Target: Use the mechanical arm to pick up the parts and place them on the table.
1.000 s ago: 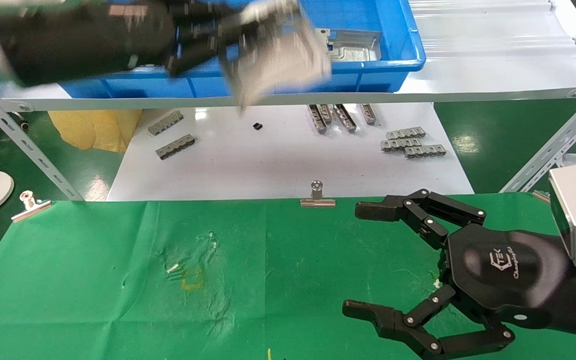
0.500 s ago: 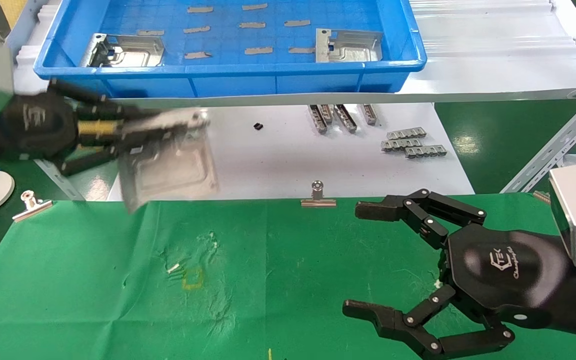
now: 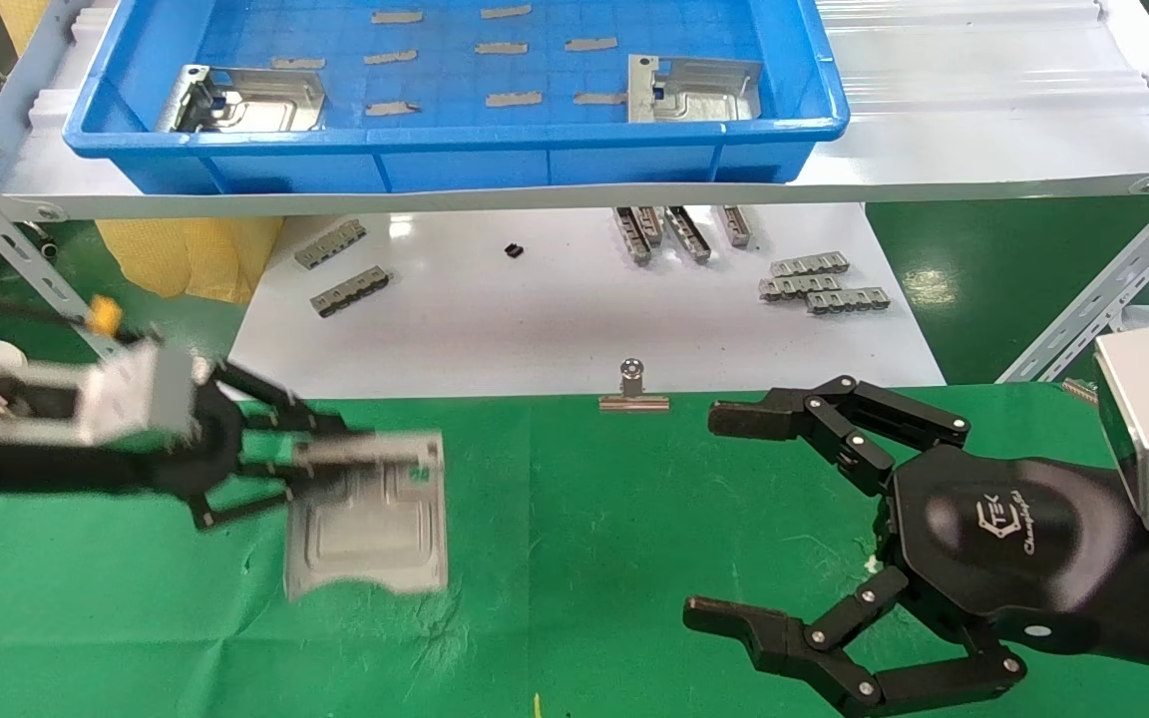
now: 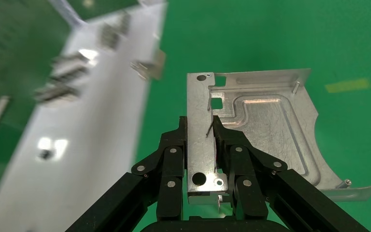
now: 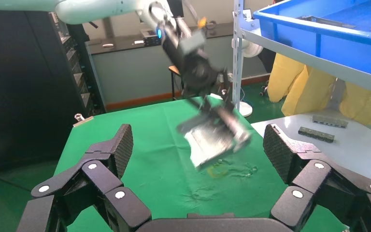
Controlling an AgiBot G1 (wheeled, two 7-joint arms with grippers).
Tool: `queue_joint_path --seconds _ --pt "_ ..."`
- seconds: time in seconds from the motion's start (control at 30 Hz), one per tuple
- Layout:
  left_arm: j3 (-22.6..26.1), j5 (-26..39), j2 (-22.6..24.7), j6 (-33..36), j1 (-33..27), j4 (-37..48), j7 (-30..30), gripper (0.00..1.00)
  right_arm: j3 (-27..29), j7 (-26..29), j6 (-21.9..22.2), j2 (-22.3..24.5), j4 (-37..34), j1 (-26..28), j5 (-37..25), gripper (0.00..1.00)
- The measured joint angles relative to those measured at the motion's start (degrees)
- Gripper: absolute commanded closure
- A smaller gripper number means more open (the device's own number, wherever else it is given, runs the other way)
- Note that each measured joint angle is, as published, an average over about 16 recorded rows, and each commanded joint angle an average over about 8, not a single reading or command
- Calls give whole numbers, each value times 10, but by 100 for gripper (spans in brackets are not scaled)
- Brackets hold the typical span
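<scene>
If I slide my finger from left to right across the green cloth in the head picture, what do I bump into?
Left gripper holding a silver plate → binder clip at the cloth's far edge → right gripper, jaws wide open.

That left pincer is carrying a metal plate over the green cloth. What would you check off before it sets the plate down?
1. Left pincer shut on the plate: ok.
2. Plate over the green cloth, past the white tabletop: ok.
3. Cloth bare under the plate: ok in the right wrist view.
4. Plate touching the cloth yet: no.
5. Right pincer open, well away from the plate: ok.
6. Two more plates wait in the blue bin: ok.
</scene>
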Motion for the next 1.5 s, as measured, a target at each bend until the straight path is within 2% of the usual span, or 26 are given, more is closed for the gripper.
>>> queue_joint_path --seconds 0.37,0.4,0.63,0.67,1.07,1.5 --pt "27 25 48 -16 22 87 109 100 0 0 0 0 0 0 0 0" --pt "28 26 51 -18 22 95 117 96 0 0 0 0 0 0 0 0" --pt "28 28 71 -34 20 148 158 8 0 0 0 0 0 0 0 0" --pt "29 28 73 -35 19 154 163 0 0 0 0 0 0 0 0 0" --pt "22 19 83 -22 11 203 182 0 0 0 0 0 0 0 0 0" --pt "-12 -31 76 6 18 252 95 0 0 0 0 0 0 0 0 0"
